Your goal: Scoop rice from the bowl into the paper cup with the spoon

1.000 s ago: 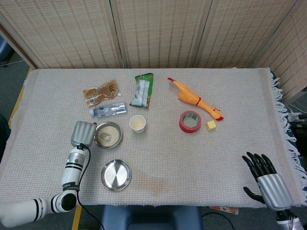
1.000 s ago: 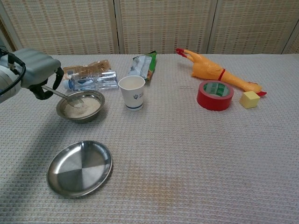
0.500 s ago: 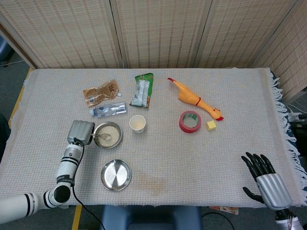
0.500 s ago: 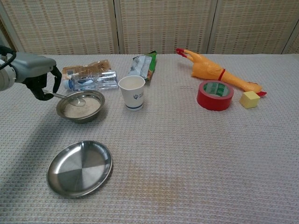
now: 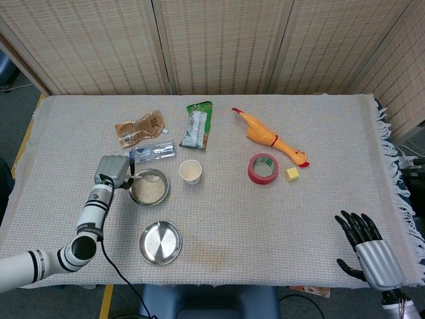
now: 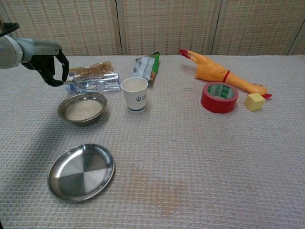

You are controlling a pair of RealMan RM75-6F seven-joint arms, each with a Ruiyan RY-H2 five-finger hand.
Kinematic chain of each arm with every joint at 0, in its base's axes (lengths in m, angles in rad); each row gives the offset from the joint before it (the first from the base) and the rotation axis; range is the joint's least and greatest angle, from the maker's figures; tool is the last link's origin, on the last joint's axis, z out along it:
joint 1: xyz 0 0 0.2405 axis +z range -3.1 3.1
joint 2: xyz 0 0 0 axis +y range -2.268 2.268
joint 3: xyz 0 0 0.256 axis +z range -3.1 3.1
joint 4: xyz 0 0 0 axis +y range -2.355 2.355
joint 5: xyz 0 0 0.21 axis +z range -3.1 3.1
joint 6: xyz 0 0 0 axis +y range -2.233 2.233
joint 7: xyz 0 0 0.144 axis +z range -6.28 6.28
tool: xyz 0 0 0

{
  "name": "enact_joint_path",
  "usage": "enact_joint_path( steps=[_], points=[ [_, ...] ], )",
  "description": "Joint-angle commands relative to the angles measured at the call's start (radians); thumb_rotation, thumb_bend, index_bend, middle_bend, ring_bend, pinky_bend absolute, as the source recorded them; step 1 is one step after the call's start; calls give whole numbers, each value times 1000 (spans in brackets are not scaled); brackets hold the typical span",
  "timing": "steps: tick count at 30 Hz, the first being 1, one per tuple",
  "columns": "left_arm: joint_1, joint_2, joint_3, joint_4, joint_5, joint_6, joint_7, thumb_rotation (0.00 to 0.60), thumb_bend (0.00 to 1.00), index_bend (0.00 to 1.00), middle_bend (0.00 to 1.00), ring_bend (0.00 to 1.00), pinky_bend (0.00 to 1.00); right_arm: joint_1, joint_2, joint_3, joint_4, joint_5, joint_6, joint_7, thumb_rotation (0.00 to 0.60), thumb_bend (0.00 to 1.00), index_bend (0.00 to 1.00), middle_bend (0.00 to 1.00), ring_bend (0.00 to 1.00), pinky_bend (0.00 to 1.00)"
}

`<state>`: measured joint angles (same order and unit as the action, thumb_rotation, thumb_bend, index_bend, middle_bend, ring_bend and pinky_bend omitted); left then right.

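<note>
A steel bowl (image 5: 165, 193) (image 6: 84, 121) of rice sits left of centre, and a white paper cup (image 5: 190, 171) (image 6: 135, 94) stands just to its right. My left hand (image 5: 113, 171) (image 6: 48, 65) grips the handle of a metal spoon (image 5: 147, 176) (image 6: 76, 83), which is lifted above the bowl's far-left rim. I cannot tell whether the spoon carries rice. My right hand (image 5: 364, 245) hovers above the table's front right edge with its fingers spread and nothing in it. Only the head view shows it.
An empty steel plate (image 5: 160, 242) (image 6: 81, 171) lies in front of the bowl. Behind the bowl lie a water bottle (image 5: 151, 152) (image 6: 97, 82), a brown pouch (image 5: 138, 128) and a green snack bag (image 5: 197, 124). A rubber chicken (image 5: 272, 139), red tape (image 5: 263, 168) and a yellow cube (image 5: 292, 174) lie to the right.
My left hand has lifted the spoon out of the rice and risen toward the back, above the bowl's rim. The right hand has not moved.
</note>
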<state>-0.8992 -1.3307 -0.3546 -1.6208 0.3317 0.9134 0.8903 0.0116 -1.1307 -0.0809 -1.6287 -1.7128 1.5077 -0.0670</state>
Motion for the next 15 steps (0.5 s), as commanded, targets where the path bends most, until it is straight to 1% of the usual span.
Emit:
enact_joint_path(
  steps=[1,8,11,15],
  points=[
    [-59,13,3,20,-59,-19,-1,600,399,661,1000,1000,1000,2,-1,3,0,6,-5,-3,600,119,0,0,0,0],
    [-151,-1,29,63,-148,-38,10,600,398,661,1000,1000,1000,10,1,15,-3,39,-24,8,600,119,0,0,0,0],
    [-193,-14,44,88,-193,-55,16,600,399,661,1000,1000,1000,18,2,21,-2,58,-43,17,600,118,0,0,0,0],
    [-246,-39,63,119,-234,-50,35,600,399,661,1000,1000,1000,29,4,26,2,78,-69,29,600,118,0,0,0,0]
  ],
)
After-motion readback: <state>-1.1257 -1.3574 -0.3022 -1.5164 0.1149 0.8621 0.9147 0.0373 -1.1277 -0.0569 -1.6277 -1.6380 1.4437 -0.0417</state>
